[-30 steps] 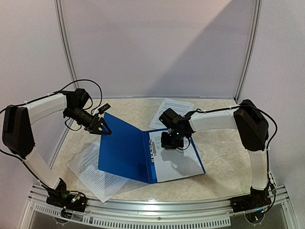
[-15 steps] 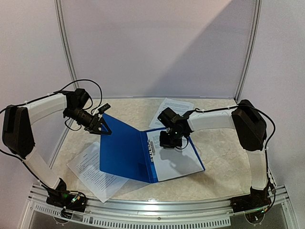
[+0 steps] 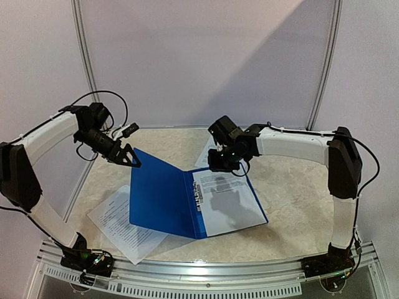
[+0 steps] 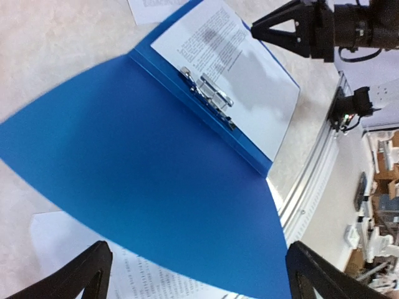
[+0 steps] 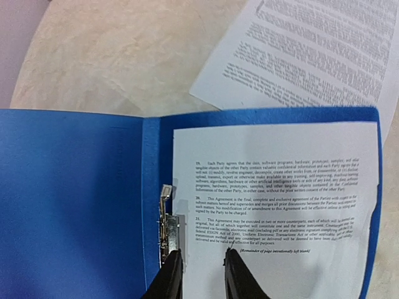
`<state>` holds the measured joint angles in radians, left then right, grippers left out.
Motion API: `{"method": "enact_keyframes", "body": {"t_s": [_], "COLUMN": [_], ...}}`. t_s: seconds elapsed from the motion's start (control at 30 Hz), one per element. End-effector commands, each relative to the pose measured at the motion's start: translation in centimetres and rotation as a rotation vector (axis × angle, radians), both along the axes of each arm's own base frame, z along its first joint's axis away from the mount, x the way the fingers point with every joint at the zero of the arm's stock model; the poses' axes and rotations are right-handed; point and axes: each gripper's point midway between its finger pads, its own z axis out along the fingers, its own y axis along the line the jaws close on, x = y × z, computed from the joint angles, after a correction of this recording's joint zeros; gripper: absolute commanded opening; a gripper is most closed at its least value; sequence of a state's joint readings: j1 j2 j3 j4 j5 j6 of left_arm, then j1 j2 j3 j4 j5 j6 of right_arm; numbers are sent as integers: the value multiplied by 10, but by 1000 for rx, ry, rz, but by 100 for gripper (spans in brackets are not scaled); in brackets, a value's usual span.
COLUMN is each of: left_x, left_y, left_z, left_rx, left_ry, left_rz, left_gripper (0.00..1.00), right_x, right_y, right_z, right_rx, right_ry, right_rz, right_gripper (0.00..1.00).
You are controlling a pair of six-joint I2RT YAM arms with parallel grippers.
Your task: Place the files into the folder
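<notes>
Top external view: the folder (image 3: 162,199) lies open in the middle of the table (image 3: 293,193). One sheet (image 3: 227,205) is inside, on its right half. A second sheet (image 3: 204,154) lies at the far side, touching the folder's back edge. A third sheet (image 3: 115,224) lies near the front left, partly under the left cover (image 3: 156,187), which looks a little raised. The left gripper (image 3: 129,159) hangs above the cover's far corner, and the right gripper (image 3: 221,167) above the top of the filed sheet. Both are apart from the folder.

Left wrist view: the fingers stand wide apart with nothing between them, and the blue cover is below. I think the free cover could fall shut over the filed sheet. Pulling the third sheet could also drag the folder with it.

Right wrist view: the fingers are only a little apart and hold nothing. They hang just beside the metal clip (image 5: 168,218), so a low move could catch on it. The second sheet has bare table around its far edges, which gives room to come down. The third sheet lies near the front rail, where there is less room.
</notes>
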<state>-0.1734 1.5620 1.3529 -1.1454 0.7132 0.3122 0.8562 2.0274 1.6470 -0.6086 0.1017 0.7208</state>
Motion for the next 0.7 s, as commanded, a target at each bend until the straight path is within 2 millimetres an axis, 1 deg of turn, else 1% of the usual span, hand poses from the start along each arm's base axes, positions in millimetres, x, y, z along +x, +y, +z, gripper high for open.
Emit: {"method": "enact_keyframes", "body": {"t_s": [0.0, 0.07, 0.1, 0.13, 0.17, 0.2, 0.23, 0.3, 0.33, 0.37, 0.4, 0.47, 0.5, 0.57, 0.63, 0.67], "left_x": [-7, -2, 0, 0, 3, 8, 13, 23, 27, 31, 30, 28, 27, 31, 40, 46], "left_y": [42, 65, 76, 83, 94, 105, 115, 133, 140, 143, 144, 139, 135, 127, 118, 116], "left_z": [34, 43, 47, 50, 48, 42, 34, 5, -14, -32, -51, -81, -93, -111, -118, -121], "left_rx": [144, 202, 223, 247, 283, 325, 369, 459, 498, 518, 525, 503, 480, 445, 394, 381], "left_ry": [-128, -183, -211, -248, -272, -291, -304, -311, -303, -301, -287, -301, -324, -391, -440, -434], "left_rz": [-3, 35, 51, 43, 50, 54, 46, 19, -15, -49, -96, -206, -268, -351, -397, -401], "left_gripper": [99, 100, 99, 100, 99, 100, 100, 99, 98, 95, 92, 89, 90, 91, 92, 93], "right_x": [4, 2, 1, 0, -1, -3, -4, -7, -9, -11, -12, -15, -17, -19, -21, -22], "right_y": [-9, -13, -15, -18, -21, -24, -25, -30, -32, -34, -36, -40, -43, -47, -49, -51], "right_z": [47, 53, 59, 63, 66, 72, 74, 78, 80, 82, 81, 83, 84, 85, 84, 84], "right_rx": [-1, -2, 3, 9, 10, 19, 17, 21, 23, 29, 31, 36, 36, 37, 34, 31], "right_ry": [-106, -126, -144, -159, -170, -185, -195, -208, -216, -222, -224, -236, -239, -245, -244, -243], "right_rz": [36, 40, 44, 44, 44, 45, 50, 55, 58, 61, 63, 61, 60, 55, 54, 53], "right_gripper": [27, 31, 34, 35, 37, 38, 38, 40, 41, 42, 43, 44, 44, 45, 45, 45]}}
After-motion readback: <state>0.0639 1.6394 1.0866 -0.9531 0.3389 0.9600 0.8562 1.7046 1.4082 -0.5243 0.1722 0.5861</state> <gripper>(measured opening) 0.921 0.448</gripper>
